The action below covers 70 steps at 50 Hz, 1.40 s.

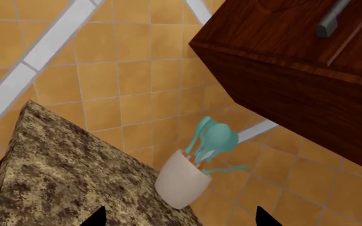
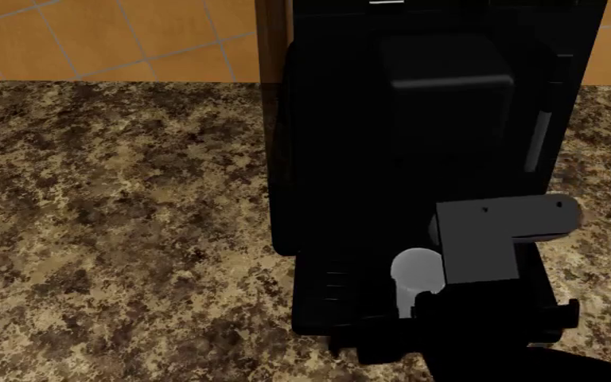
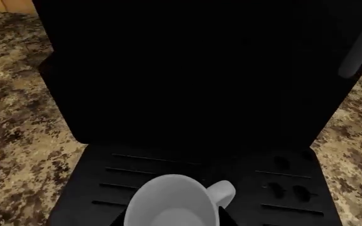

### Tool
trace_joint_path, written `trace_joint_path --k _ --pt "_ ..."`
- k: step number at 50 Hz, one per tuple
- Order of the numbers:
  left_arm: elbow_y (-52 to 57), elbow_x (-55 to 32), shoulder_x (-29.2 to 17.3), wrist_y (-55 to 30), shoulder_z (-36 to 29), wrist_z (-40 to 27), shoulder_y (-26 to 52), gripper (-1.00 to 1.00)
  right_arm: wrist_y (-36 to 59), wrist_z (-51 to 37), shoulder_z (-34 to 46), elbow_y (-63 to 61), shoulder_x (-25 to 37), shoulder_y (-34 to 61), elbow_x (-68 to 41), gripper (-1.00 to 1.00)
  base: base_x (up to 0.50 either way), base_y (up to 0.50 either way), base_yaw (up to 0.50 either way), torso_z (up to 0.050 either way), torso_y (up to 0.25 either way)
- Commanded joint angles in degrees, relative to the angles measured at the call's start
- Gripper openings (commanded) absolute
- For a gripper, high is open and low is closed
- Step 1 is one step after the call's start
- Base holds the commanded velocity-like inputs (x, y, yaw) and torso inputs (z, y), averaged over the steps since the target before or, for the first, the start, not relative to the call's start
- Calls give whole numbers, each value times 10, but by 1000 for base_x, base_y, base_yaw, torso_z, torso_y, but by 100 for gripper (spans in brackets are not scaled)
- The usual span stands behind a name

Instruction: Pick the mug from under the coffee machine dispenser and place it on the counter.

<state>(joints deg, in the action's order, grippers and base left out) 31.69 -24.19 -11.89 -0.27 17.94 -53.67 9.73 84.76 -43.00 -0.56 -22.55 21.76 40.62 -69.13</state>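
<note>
The white-grey mug (image 3: 168, 205) stands on the drip tray of the black coffee machine dispenser (image 3: 193, 80), its loop handle turned to one side. In the head view the mug (image 2: 416, 270) shows low in the machine's (image 2: 422, 119) bay, partly hidden by my right arm. My right gripper (image 3: 169, 215) has a fingertip pressed against each side of the mug, shut on it. I cannot tell whether the mug is lifted off the tray. My left gripper (image 1: 179, 219) is open and empty, away from the machine. The speckled counter (image 2: 114, 223) spreads to the machine's left.
In the left wrist view a cream holder with teal utensils (image 1: 184, 181) stands at the counter's edge (image 1: 61, 174), by an orange tiled wall. A dark wood cabinet (image 1: 294, 70) with a metal handle hangs nearby. Counter also shows right of the machine (image 2: 603, 263).
</note>
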Motion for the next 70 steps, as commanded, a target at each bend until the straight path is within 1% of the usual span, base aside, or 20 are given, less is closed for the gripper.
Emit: trace_joint_path --k 1,5,9,15,23,28,32,35,39,45,52,58,70 --pt "-1 1 -3 0 -3 -3 0 100 28 -203 -42 -133 32 -51 -253 -100 0 0 0 0 0" --pt "-1 1 -3 2 -4 -4 -1 100 -13 -282 -25 -177 63 -53 -357 -100 0 0 0 0 0" --pt "-1 2 -3 4 -4 -4 -2 100 -39 -327 8 -200 78 -39 -406 -100 0 0 0 0 0" --pt "-2 0 -4 6 -4 -5 -3 100 -40 -334 34 -209 72 -35 -409 -100 0 0 0 0 0" --pt "-1 -2 -6 6 -5 -7 -4 100 -25 -317 74 -207 47 -25 -387 -100 0 0 0 0 1" --pt "-1 -3 -7 7 -5 -8 -4 100 -11 -287 88 -195 28 -23 -355 -100 0 0 0 0 0" --pt "-1 -3 -8 6 -6 -8 -4 100 3 -245 93 -185 13 -22 -317 -100 0 0 0 0 0" --pt "-2 -5 -8 8 -6 -8 -4 100 11 -185 93 -176 -2 -20 -266 -100 0 0 0 0 0" --pt "-2 -5 -9 7 -7 -10 -3 100 11 -135 106 -164 -11 -8 -221 -100 0 0 0 0 0" --pt "-2 -4 -10 8 -8 -11 -3 100 0 -63 139 -147 -19 5 -150 -100 0 0 0 0 0" --pt "-2 -8 -12 7 -8 -12 -3 100 -41 30 177 -119 -15 11 -69 -100 0 0 0 0 0" --pt "-3 -11 -13 9 -8 -12 -3 100 -56 50 192 -112 -13 9 -54 -100 0 0 0 0 0" --pt "-3 -10 -15 9 -10 -15 -4 100 -104 108 197 -96 -1 -24 -33 -100 0 0 0 0 0"
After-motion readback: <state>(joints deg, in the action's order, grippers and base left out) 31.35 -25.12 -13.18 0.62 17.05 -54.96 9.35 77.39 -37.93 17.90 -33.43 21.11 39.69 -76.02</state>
